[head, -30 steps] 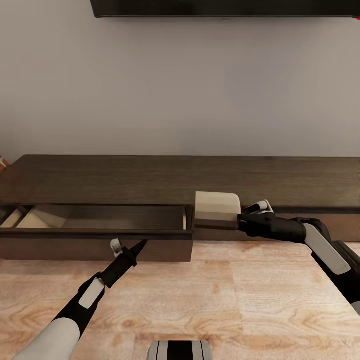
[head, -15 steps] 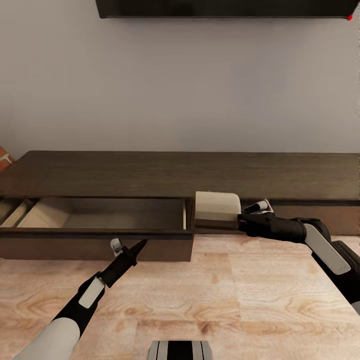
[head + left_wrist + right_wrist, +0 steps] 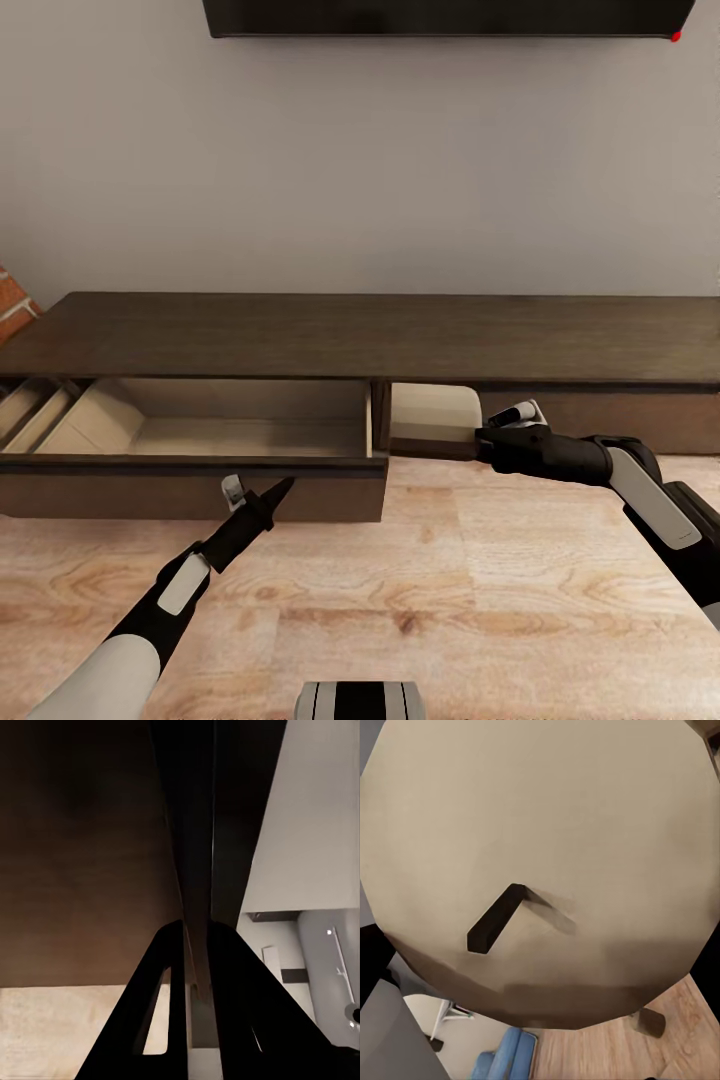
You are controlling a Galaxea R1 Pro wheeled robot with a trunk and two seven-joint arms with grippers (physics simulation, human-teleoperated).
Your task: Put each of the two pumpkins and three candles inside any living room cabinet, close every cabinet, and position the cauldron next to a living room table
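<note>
The cabinet (image 3: 300, 335) sits higher and farther in the head view than a second ago, as the robot backs away pulling the drawer; the open drawer (image 3: 200, 440) now shows more interior. The candle (image 3: 432, 420) hangs just beside the drawer's right corner, clamped by the right gripper (image 3: 485, 440). The left gripper (image 3: 280, 490) is closed on the drawer's front edge.

Pale grey wall (image 3: 400, 160) above light wood floor (image 3: 450, 600).
</note>
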